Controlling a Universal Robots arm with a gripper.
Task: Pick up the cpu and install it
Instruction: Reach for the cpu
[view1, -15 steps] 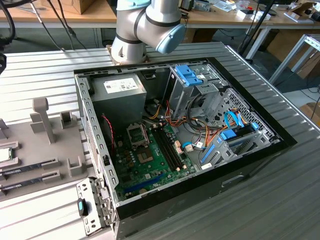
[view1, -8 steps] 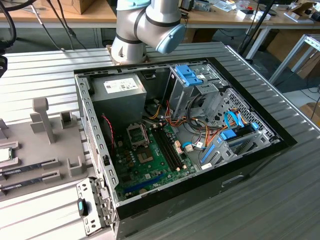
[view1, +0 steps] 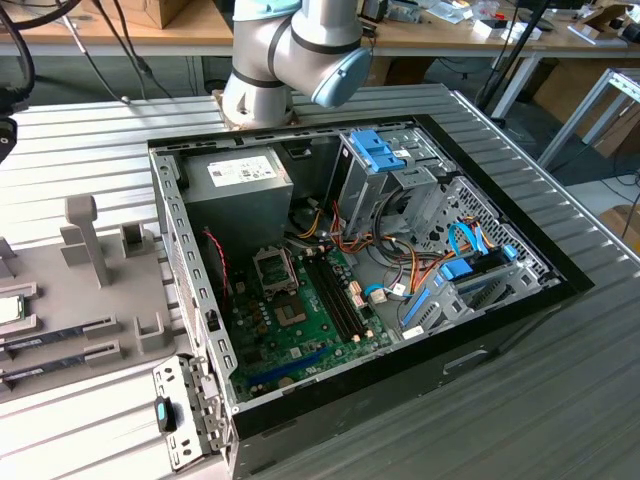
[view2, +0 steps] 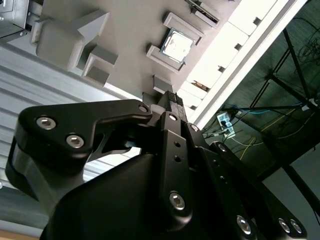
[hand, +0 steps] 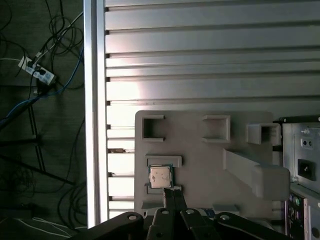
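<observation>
Both fingers of my gripper (hand: 173, 191) were pressed together, tips meeting, nothing held btwn them; this read the same in both wrist views. The tips hung over the grey fixture plate (hand: 200, 160), close to the cpu's holder, and as far as I could judge they were not touching the chip. The cpu (hand: 160, 176) lay flat in its raised pocket on that plate, silver top up, seated square.

In the exterior view the plate sat at the exterior view's left, just beside the open pc case (view1: 172, 230). The socket (view1: 274, 266) on the green board (view1: 300, 345) was well apart from the chip, inside the case.

Assessment: pick-up not done, install not done. The work stood at the approach stage, with the tool empty and the part in its holder. I couldn't make out socket detail or lever position.
</observation>
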